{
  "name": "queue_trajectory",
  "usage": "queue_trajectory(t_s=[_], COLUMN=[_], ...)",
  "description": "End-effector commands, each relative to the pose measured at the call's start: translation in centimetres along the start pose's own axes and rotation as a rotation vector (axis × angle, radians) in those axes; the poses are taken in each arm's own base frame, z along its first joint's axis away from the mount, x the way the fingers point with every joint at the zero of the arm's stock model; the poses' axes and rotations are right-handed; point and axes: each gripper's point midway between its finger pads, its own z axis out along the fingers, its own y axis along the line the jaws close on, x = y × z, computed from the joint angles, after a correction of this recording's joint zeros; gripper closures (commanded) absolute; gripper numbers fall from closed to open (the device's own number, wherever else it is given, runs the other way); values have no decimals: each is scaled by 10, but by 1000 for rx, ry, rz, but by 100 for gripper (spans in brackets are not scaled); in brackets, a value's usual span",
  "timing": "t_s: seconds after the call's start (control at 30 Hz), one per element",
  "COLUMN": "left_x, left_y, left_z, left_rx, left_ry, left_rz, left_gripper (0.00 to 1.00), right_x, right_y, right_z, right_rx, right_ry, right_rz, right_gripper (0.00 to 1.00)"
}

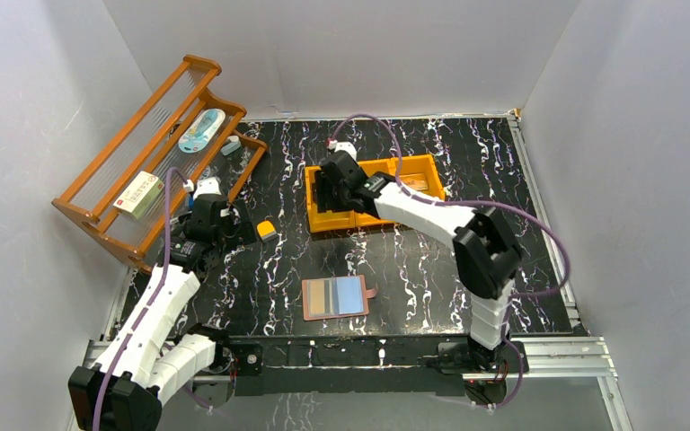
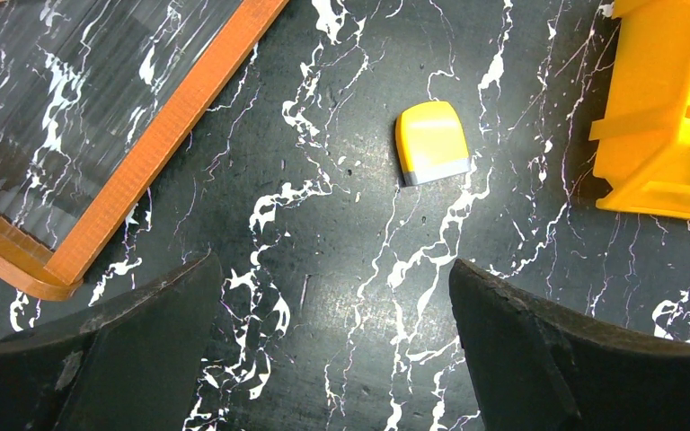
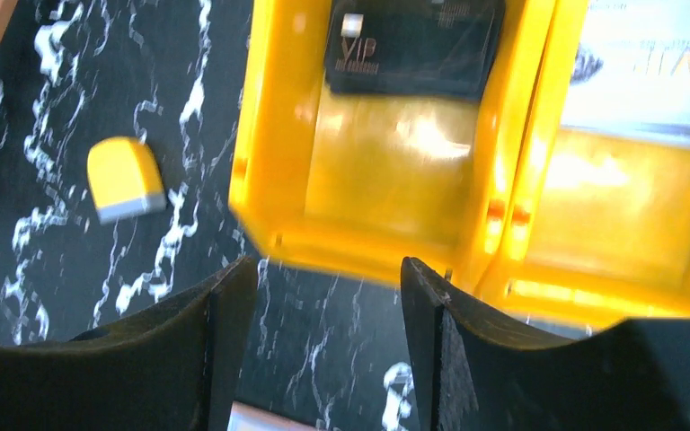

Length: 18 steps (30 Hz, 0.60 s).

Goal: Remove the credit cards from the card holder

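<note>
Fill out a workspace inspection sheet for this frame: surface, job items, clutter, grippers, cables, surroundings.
Surface: black, white-veined table.
Job's things: card holder lies open near the front edge, credit cards in its left half; a dark card and a pale card lie in the yellow tray.
Clutter: yellow-and-white block on the table; wooden rack at left holding a box and a blue-white item.
Grippers: left gripper open over bare table near the block; right gripper open, empty, above the tray's near wall.
Cables: purple cable along each arm.
Surroundings: plain pale walls on three sides.
</note>
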Motion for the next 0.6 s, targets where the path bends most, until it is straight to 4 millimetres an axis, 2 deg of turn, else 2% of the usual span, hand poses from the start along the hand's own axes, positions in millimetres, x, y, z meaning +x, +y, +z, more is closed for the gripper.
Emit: queue_trajectory(t_s=[0.0,0.13,0.3,0.4,0.57], left_x=[0,1,-2,-3,-7], left_y=[5,6,10,15,26], left_z=[-1,0,-2,-5,-12], left_rx=[-21,-29,-50,-76,-128], left_ry=[6,9,0,-12,-38], left_rz=[10,12,8,-1,-29], left_gripper=[2,2,2,2,2], right_x=[15,66,131,158,184], right_y=[19,33,53,64,65], right_z=[-48,-74,-85,-86,-79], right_rx=[-58,-81,-64,-50,43], right_ry=[-38,7,88,119,130], right_rz=[27,37,-3,-44,-93], right_gripper=[32,32,30,29,24])
